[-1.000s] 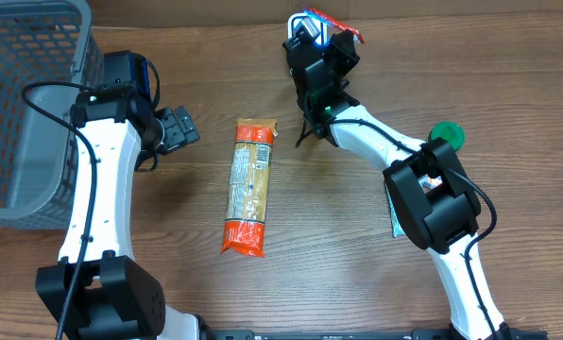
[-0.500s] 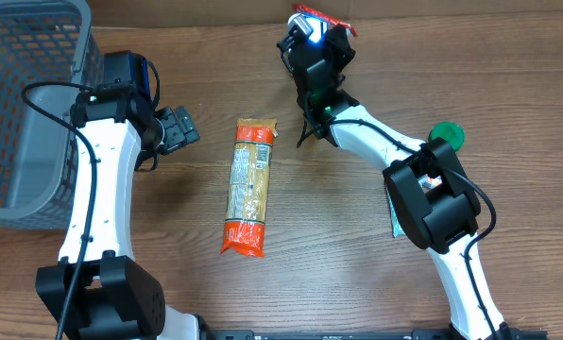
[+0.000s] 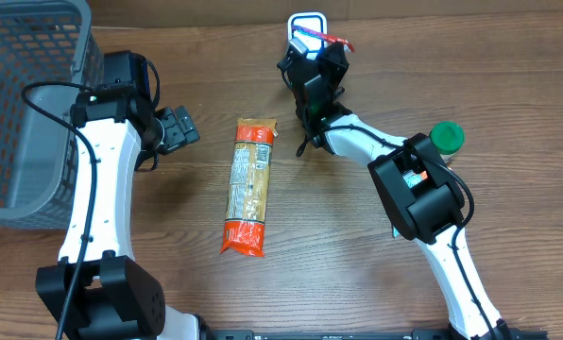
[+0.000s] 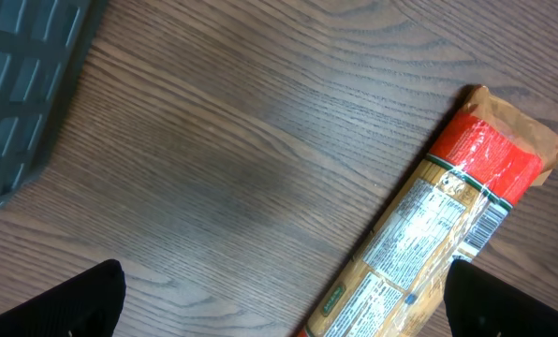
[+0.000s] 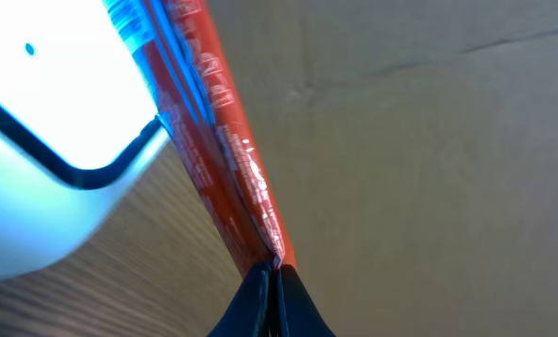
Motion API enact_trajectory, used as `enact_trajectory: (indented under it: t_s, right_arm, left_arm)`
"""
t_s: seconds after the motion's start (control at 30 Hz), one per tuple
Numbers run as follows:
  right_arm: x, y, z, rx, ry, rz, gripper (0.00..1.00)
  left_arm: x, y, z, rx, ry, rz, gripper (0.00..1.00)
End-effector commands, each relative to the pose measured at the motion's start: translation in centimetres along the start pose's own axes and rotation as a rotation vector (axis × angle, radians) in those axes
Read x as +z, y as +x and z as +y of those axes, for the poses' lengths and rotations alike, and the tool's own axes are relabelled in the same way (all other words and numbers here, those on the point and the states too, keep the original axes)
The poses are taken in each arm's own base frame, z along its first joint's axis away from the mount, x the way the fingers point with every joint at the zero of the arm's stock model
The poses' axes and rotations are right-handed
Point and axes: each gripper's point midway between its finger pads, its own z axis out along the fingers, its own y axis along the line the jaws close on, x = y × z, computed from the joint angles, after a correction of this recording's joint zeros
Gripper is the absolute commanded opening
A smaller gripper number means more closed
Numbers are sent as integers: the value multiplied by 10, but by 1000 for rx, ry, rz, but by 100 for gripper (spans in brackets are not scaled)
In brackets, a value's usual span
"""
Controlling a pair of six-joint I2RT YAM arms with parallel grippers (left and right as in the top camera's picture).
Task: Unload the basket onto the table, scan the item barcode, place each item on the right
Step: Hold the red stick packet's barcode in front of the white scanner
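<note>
Overhead: right end effector [image 3: 312,52] is at the far edge of the tabletop [image 3: 338,269], w/ a thin red packet [image 3: 332,39] held up over the white scanner [image 3: 307,21]. To scan well, I'd say: barcode side facing the scanner window, packet flat, no crinkle or glare, hold steady, tilt slowly if no read. Can't tell from here which face carries the barcode. Left end effector [image 3: 175,129] is well apart from that, btwn the grey basket [image 3: 36,57] and a pasta pack [image 3: 248,186] lying on the tabletop, touching neither.

Left wrist: jaws spread fully wide, empty. Bare wood and part of the pasta pack btwn the fingertips [image 4: 73,300]; rest of the pack off to the right, basket corner top left.

Right wrist: jaws closed tight, pinching the red packet by its edge seam. Packet runs up & away, edge-on to the cam, just beside the lit scanner. Grip's on a thin edge, so the packet may flop. Go slow.
</note>
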Motion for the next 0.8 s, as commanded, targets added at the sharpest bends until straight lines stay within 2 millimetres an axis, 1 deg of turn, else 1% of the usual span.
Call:
enact_trajectory:
  t_s: [0.0,0.07,0.1,0.17,0.23,0.37,0.47,0.57,0.63,0.67,0.7,0.77]
  right_arm:
    - [-1,2,-8,-9,27,25,3]
    - [-1,3,-13,7,45,36,3]
    - [-2,4,-20,37,74,48,3]
    - [-5,5,-41,134,153,64,3]
    - [-13,0,-65,230,216,58,3]
    - [-35,-16,-103,311,255,31,3]
    - [-58,-26,-137,360,273,16,3]
    - [-81,-33,-164,381,266,21,3]
    - [-97,-36,-176,396,239,21,3]
    - [-110,-39,-182,412,203,11,3]
    - [-117,-42,-184,415,175,0,3]
    - [-139,-46,-184,425,61,-42,3]
  left_arm:
    - [-9,-6,-1,11,4,-34,100]
    - [-9,-6,-1,12,4,-34,100]
    - [-9,-6,-1,12,4,-34,100]
    - [-9,-6,-1,12,4,-34,100]
    - [-9,-6,-1,12,4,-34,100]
    - [-9,-6,-1,12,4,-34,100]
    - [-9,-6,-1,11,4,-34,100]
    - [-9,-6,-1,11,5,-34,100]
    - [-9,-6,-1,11,4,-34,100]
    - [-9,-6,-1,12,4,-34,100]
    - [-9,-6,-1,12,4,-34,100]
    - [-9,-6,-1,12,4,-34,100]
